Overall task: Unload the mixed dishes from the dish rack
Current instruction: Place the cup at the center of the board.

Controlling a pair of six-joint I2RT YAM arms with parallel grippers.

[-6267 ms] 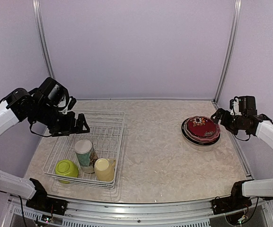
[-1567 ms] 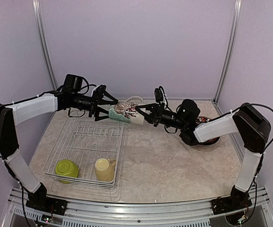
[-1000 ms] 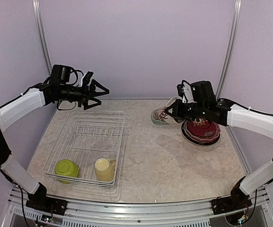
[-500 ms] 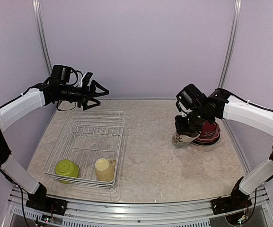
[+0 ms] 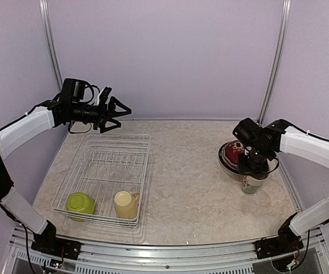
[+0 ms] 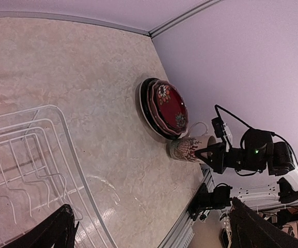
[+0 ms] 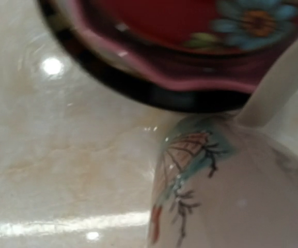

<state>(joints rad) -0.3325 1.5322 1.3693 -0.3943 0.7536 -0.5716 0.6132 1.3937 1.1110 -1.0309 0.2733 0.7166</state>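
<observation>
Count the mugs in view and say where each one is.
2. A pale yellow mug lies in the near right corner of the dish rack; a white floral mug is beside the plate stack, gripped by the right tool. No others appear hidden.

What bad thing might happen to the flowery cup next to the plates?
The floral mug, gripped by the right gripper, is very close to the plate stack, handle toward it, so it might bump or chip the plates. If it is let go before standing flat on the table, it might tip over.
</observation>
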